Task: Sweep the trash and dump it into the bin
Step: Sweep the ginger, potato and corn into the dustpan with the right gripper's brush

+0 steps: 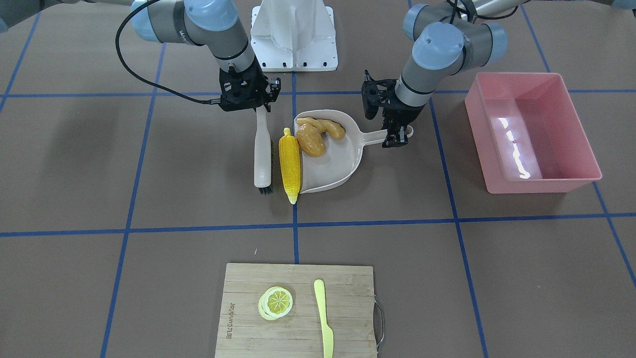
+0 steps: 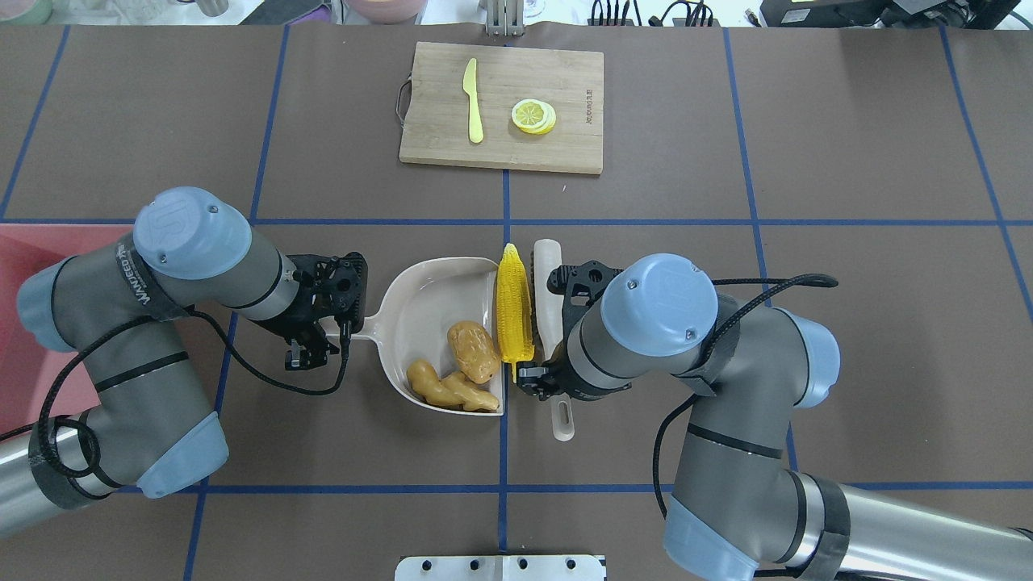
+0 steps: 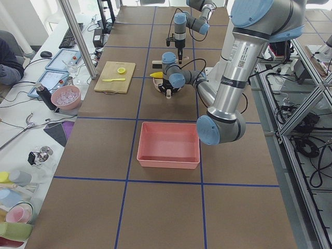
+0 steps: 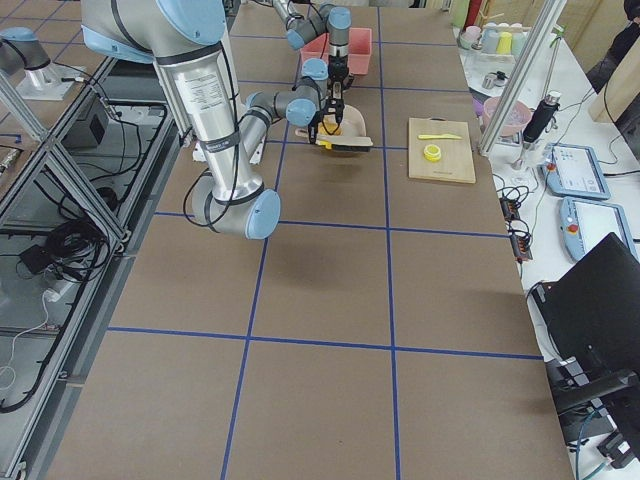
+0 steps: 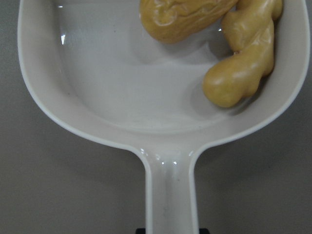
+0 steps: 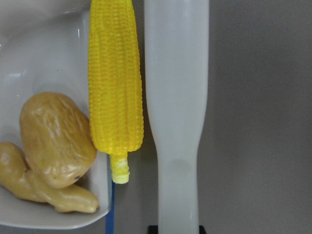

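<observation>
The beige dustpan (image 1: 343, 159) lies mid-table with the brown potato (image 1: 311, 140) and the tan ginger root (image 1: 329, 127) inside it. The yellow corn cob (image 1: 289, 164) lies on the table along the pan's open lip, between the pan and the white brush (image 1: 262, 154). My left gripper (image 1: 397, 133) is closing on the dustpan handle (image 5: 170, 195). My right gripper (image 1: 259, 107) is shut on the brush handle (image 6: 176, 97), with the brush flat beside the corn (image 6: 116, 83). The pink bin (image 1: 531, 132) stands empty off to my left, apart from the pan.
A wooden cutting board (image 1: 298, 338) with lemon slices (image 1: 276, 302) and a pale yellow knife (image 1: 323, 318) lies at the far side of the table. The white robot base plate (image 1: 293, 35) stands behind the dustpan.
</observation>
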Controlling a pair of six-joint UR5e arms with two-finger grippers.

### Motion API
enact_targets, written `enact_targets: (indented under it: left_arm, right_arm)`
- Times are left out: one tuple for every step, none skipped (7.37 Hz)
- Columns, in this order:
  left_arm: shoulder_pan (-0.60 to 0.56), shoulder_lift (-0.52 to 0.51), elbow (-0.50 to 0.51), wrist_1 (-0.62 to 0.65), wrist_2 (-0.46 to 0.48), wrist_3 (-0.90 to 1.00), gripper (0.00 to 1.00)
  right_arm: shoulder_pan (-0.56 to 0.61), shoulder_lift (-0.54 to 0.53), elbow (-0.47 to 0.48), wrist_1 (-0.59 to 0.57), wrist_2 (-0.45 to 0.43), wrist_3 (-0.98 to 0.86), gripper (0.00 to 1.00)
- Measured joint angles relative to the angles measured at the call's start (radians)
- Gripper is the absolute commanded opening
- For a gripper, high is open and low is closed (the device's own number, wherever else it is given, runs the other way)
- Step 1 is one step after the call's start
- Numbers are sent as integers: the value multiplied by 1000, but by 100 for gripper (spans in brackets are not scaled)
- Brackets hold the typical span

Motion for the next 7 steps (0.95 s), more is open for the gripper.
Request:
enact_targets:
  left_arm:
    - [0,0,-1,0,0,-1,33]
    - [0,0,-2,0,0,-3,33]
    - [0,0,-2,0,0,-5,30]
    - [1,0,-3,0,0,-16,28]
    - [1,0,-6,-2,0,-33,26]
    - [1,0,-9,-3,0,-41,26]
    - [1,0,-10,-3,0,-45,23]
  right_arm:
    - [5,-2,-7,-13,3,-16,0]
    - [5,-2,-20,-19,0,-29,0]
    - [3,2,-38,-20,-3,-42,0]
    - [-3,7,-57,-17,-5,-51,0]
    - [-8,16,-74,-12,-9,-57,0]
    - [-13,31,-98,5,-13,-56,0]
    - [-20,50,-129,37,-14,-48,0]
